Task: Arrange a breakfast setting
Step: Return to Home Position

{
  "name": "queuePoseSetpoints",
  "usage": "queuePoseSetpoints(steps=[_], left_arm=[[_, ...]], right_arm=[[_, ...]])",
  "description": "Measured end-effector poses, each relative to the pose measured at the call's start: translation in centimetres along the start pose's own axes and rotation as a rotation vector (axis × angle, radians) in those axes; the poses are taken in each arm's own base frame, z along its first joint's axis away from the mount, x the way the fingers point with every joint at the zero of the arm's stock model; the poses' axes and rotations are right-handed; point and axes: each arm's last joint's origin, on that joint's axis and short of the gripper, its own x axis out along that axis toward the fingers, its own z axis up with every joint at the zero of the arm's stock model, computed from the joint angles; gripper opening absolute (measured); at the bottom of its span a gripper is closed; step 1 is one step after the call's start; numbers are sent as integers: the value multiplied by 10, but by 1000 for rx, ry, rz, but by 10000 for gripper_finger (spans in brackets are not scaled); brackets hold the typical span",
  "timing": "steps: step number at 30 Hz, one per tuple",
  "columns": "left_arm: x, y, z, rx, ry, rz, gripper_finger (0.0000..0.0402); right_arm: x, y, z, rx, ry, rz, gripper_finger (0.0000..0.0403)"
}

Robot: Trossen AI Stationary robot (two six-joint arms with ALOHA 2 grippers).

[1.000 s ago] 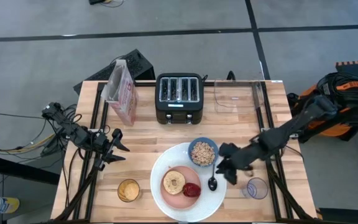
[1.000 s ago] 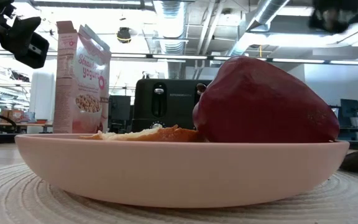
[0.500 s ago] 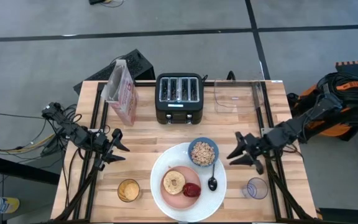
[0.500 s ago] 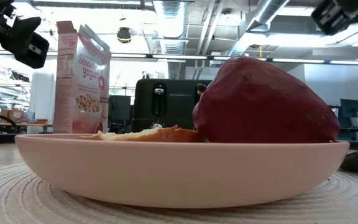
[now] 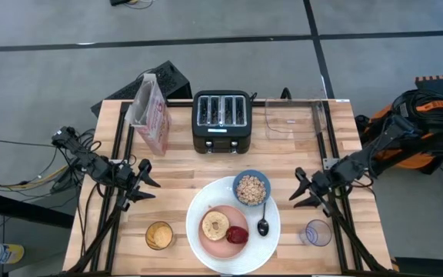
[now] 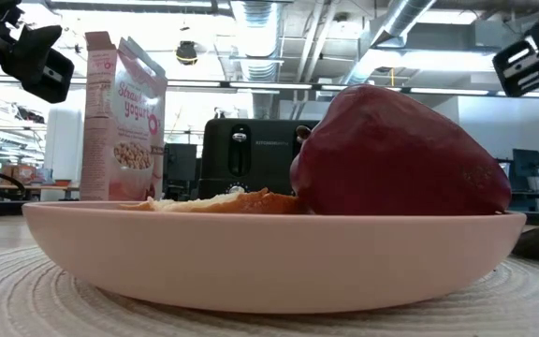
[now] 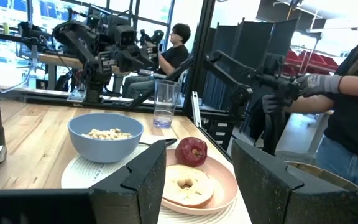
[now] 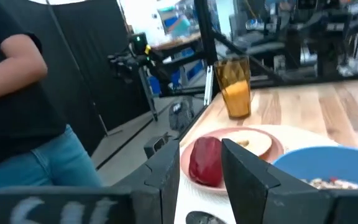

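A large white plate lies at the table's near middle. On it are a pink plate with a toasted bagel half and a red fruit, a blue bowl of cereal, and a dark spoon to the right of the pink plate. My left gripper is open and empty, left of the white plate. My right gripper is open and empty, right of the bowl. In the low view the fruit and bagel rest in the pink plate.
A black toaster, a cereal box and a clear container stand along the far side. A glass of orange juice is near left and an empty clear glass near right. A person stands beside the table.
My right gripper has drawn back from beside the spoon toward the table's right edge and now hovers right of the bowl, open. The spoon stays lying on the white plate. My left arm has kept still.
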Motion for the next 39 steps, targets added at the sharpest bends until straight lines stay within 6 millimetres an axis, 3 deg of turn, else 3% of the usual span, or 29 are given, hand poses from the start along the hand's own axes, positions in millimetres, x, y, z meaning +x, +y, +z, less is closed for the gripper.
queuePoseSetpoints(steps=[5, 11, 23, 31, 39], left_arm=[[0, 0, 0, 0, 0, 0, 169], [0, 0, 0, 0, 0, 0, 169], [0, 0, 0, 0, 0, 0, 169], [0, 0, 0, 0, 0, 0, 169], [0, 0, 0, 0, 0, 0, 169]], right_arm=[[-7, -4, -16, -80, -56, 29, 139], [-10, -6, -22, -122, -7, 17, 139], [-11, -18, -35, 98, 127, -104, 139], [-12, -20, -45, -98, 241, -87, 139], [-12, -20, -46, -101, 249, -90, 139]])
